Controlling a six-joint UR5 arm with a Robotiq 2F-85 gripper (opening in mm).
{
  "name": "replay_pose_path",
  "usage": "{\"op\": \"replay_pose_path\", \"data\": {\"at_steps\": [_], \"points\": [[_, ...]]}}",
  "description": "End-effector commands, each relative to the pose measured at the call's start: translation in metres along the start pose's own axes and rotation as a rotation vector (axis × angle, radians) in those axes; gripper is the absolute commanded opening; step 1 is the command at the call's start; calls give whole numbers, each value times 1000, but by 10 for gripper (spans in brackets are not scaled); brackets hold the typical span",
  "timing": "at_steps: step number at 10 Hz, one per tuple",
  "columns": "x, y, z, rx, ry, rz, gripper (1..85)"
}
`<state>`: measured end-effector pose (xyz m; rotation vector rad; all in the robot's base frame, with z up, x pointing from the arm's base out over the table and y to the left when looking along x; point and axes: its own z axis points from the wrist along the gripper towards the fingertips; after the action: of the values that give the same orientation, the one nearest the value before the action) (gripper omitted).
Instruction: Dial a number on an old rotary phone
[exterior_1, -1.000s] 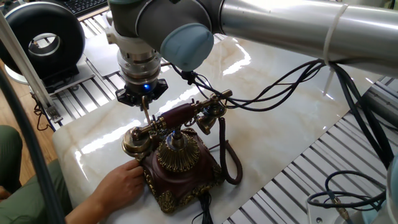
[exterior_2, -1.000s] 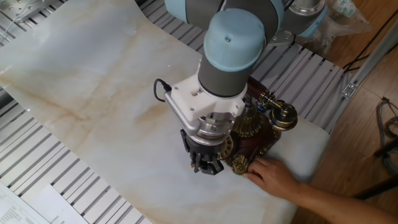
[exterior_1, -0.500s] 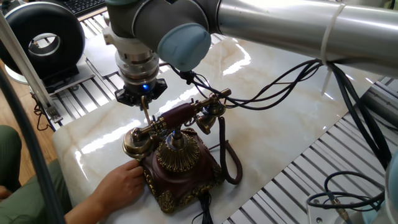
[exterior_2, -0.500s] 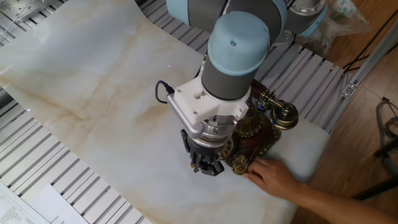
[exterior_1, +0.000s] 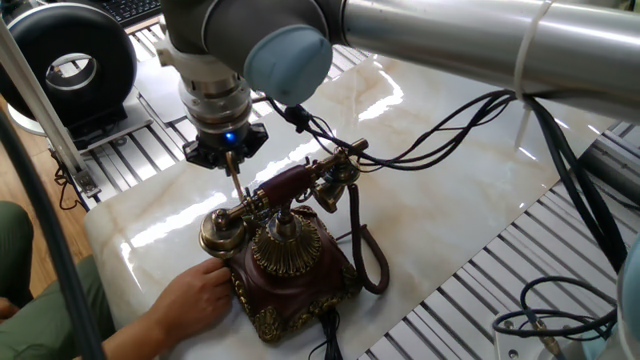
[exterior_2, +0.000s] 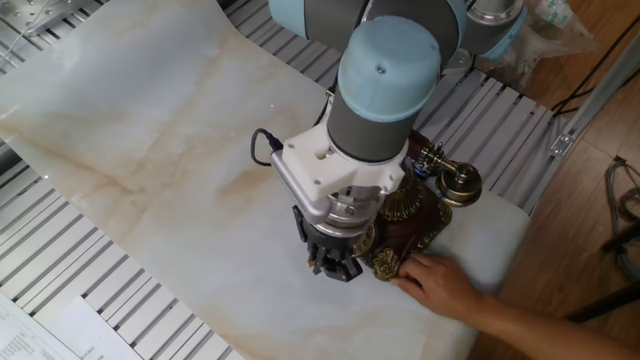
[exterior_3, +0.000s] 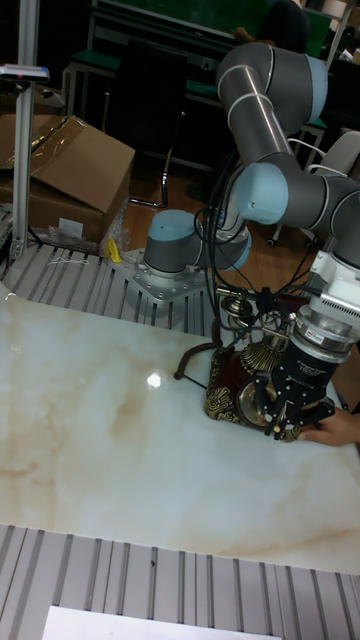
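Pincer over rotary phone dial, human hand bracing base.

Pincer (exterior_1: 232, 166) hangs w/ a thin probe pointing down at the front of the old rotary phone (exterior_1: 288, 262); fingers look closed around the probe but can't tell for sure. Phone sits near the worktop (exterior_2: 150, 150) edge, handset (exterior_1: 290, 187) on cradle, dark cord (exterior_1: 368, 258) looping beside it. Person's hand (exterior_1: 195, 295) rests against the base corner.
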<state>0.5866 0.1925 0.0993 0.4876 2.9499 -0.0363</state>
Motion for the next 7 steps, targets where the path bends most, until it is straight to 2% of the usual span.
{"op": "replay_pose_path", "data": {"at_steps": [1,2,4,6,7], "points": [[1,-3,-15,-11,27,-1,13],[1,-4,-19,-12,32,-3,13],[-2,-19,-24,-11,46,-34,13],[-6,-44,-26,-19,64,-89,13],[-13,-64,-22,-25,64,-148,13]]}}
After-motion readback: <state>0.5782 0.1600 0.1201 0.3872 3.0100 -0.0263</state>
